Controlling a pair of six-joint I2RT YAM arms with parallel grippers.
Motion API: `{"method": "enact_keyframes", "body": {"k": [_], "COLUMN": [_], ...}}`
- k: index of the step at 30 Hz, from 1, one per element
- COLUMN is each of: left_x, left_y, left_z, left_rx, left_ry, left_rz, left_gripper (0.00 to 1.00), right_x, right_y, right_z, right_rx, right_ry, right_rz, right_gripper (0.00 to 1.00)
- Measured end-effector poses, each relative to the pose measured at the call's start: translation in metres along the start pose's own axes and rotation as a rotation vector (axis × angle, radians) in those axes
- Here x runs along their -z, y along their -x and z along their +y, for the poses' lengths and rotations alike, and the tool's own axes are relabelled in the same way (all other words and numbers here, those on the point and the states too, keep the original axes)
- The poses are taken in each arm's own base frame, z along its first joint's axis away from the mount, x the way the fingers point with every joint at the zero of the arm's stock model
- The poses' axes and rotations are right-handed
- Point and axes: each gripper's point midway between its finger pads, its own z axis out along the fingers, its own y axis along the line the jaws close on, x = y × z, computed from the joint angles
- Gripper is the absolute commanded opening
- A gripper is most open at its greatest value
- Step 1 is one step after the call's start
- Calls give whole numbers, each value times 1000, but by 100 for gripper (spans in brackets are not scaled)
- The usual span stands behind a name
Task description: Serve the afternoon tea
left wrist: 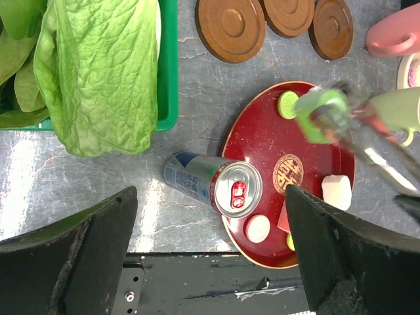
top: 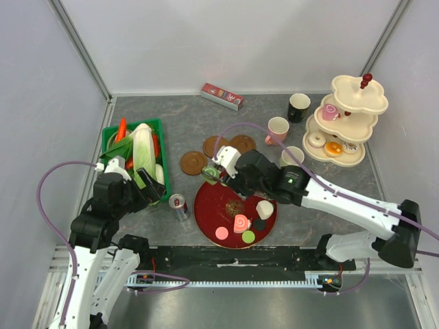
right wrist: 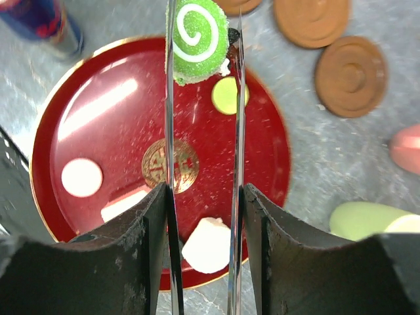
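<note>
The right tool [right wrist: 203, 26] is clamped on the green swirl roll [right wrist: 193, 47]; the cream stand [top: 346, 127] lies well apart, back-right, nearer this arm.

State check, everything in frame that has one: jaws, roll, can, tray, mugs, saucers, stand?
Right gripper: jaws shut on green roll.
Green roll: gripped, over tray's rim.
Left gripper: jaws open, empty.
Tray: holding pastries.
Can: upright beside tray.
Saucers: three, bare.
Black mug: upright, off saucer.
Pink mug: upright, off saucer.
Green mug: upright, off saucer.
Stand: upright, lower tiers part filled.
</note>
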Motion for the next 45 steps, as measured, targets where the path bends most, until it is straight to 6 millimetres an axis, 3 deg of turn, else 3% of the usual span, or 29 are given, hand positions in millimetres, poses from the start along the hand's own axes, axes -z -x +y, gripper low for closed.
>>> {"method": "enact_keyframes", "body": {"k": [5, 9, 13, 16, 19, 28, 33, 45], "left_x": [-4, -10, -16, -22, -28, -46, -45, -44], "left_y": [2, 7, 11, 13, 15, 16, 18, 13], "left_z": [-3, -8, -15, -17, -21, -29, -35, -37], "left_rx": [0, 0, -1, -1, -2, -3, -7, -9], "left_ry": [-5, -19, -41, -48, -64, -87, -123, -155], "left_rz": [1, -1, -2, -4, -1, 23, 7, 17], "left_gripper": [99, 99, 99, 99, 99, 99, 99, 99], "right_x": [42, 64, 81, 95, 108, 131, 140, 146], "right_y": [35, 42, 20, -12, -39, -85, -96, -122], "right_z": [-32, -67, -124, -169, -197, -248, -267, -288], "right_rx": [-153, -287, -448, -565, -637, -755, -779, -806], "right_ry": [-160, -316, -509, -661, -768, -957, -1021, -1092], "right_rz": [-123, -141, -92, -26, 39, 159, 195, 285], "right_gripper": [56, 57, 57, 57, 57, 56, 56, 56]}}
